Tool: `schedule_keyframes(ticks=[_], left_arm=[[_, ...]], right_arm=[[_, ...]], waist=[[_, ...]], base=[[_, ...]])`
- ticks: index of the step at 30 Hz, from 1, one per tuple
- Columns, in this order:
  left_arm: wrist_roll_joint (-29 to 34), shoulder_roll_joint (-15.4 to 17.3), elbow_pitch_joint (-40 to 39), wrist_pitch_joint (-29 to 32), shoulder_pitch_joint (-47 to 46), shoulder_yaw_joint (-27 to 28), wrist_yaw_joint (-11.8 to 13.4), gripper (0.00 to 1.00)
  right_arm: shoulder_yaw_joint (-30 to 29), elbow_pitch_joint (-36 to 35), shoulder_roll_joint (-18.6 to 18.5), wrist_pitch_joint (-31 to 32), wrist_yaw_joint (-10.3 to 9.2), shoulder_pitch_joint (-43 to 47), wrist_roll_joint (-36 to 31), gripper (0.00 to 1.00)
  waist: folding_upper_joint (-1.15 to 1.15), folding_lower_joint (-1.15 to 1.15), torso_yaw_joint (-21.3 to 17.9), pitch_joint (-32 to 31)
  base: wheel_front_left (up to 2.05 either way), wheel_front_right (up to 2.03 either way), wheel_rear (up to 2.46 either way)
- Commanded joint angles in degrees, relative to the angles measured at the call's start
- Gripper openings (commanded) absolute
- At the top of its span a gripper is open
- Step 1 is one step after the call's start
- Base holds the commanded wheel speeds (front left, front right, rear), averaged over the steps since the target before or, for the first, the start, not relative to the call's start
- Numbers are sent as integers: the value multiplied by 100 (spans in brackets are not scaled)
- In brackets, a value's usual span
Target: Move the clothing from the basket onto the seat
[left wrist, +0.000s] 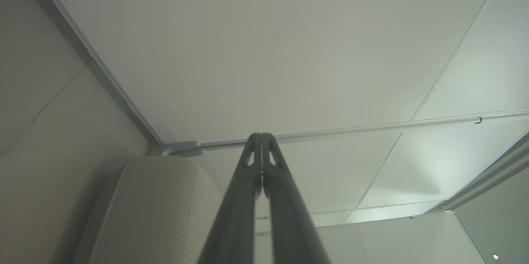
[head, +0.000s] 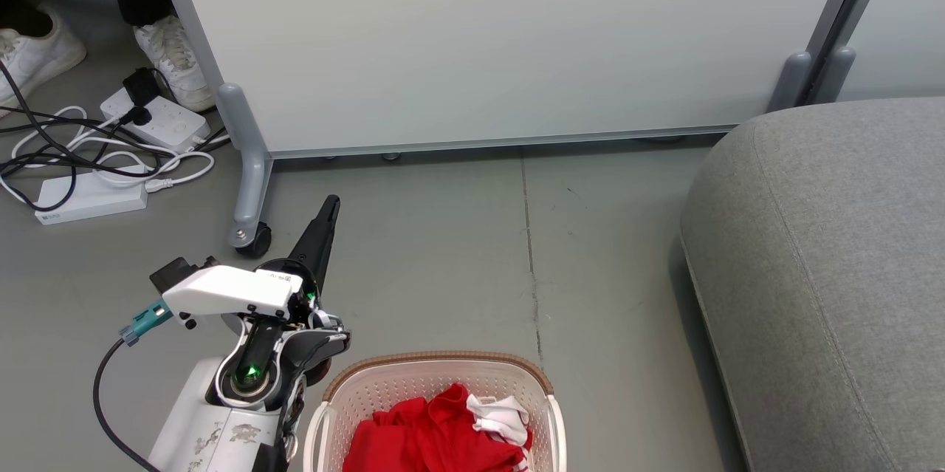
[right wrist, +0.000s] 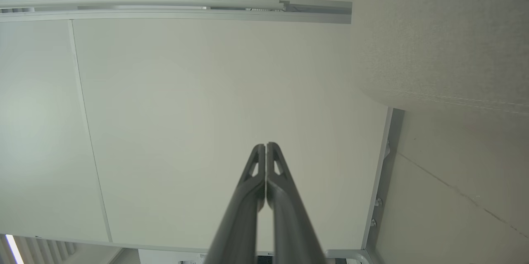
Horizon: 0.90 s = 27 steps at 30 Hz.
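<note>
Right of the basket (head: 435, 365) sits the grey seat (head: 827, 272), my drop spot; inside the basket the red clothing (head: 421, 435) lies heaped. Left of it my left end effector (head: 330, 206) is pressed together and empty, as is my right end effector (right wrist: 265, 146): parked, I judge, before any reach.

Red clothing (head: 432, 431) heaped in cream basket (head: 354, 398) — grey seat (head: 827, 272) beside.
</note>
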Motion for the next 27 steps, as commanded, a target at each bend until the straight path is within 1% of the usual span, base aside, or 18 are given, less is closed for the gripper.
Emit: schedule_keyframes(ticks=[1, 2, 3, 4, 5, 7, 16, 27], left_arm=[[7, 25, -15, -6, -73, 19, -22, 0], [7, 25, -15, -6, -73, 19, -22, 0], [1, 0, -1, -2, 0, 0, 0, 100], [4, -2, 15, -6, 25, 0, 1, 0], [7, -8, 48, -8, 93, -5, 2, 100], [9, -22, 136, -9, 289, -11, 2, 100], [271, -17, -150, -257, 523, 189, 1, 100], [622, -12, -506, -561, 817, 441, 0, 100]], right_arm=[[6, -40, -45, -33, 16, 39, 1, 0], [6, -40, -45, -33, 16, 39, 1, 0], [-1, -1, 0, -1, 0, 0, -1, 100], [0, 28, 22, 1, 0, -3, -3, 0], [9, 76, 67, 0, -2, 1, -6, 100], [37, 168, 163, 0, -17, 34, -7, 100], [103, 230, 240, -63, -14, -138, -277, 100], [156, 388, 333, -138, -10, -395, -845, 100]], waist=[[0, 0, 0, 0], [0, 0, 0, 0], [0, 0, 0, 0], [0, 0, 0, 0], [0, 0, 0, 1], [0, 0, 0, 3], [0, 0, -6, -16], [0, 0, 16, -44]], base=[[0, 0, 0], [0, 0, 0], [0, 0, 0], [0, 0, 0], [0, 0, 0], [0, 0, 0], [0, 0, 0], [0, 0, 0]])
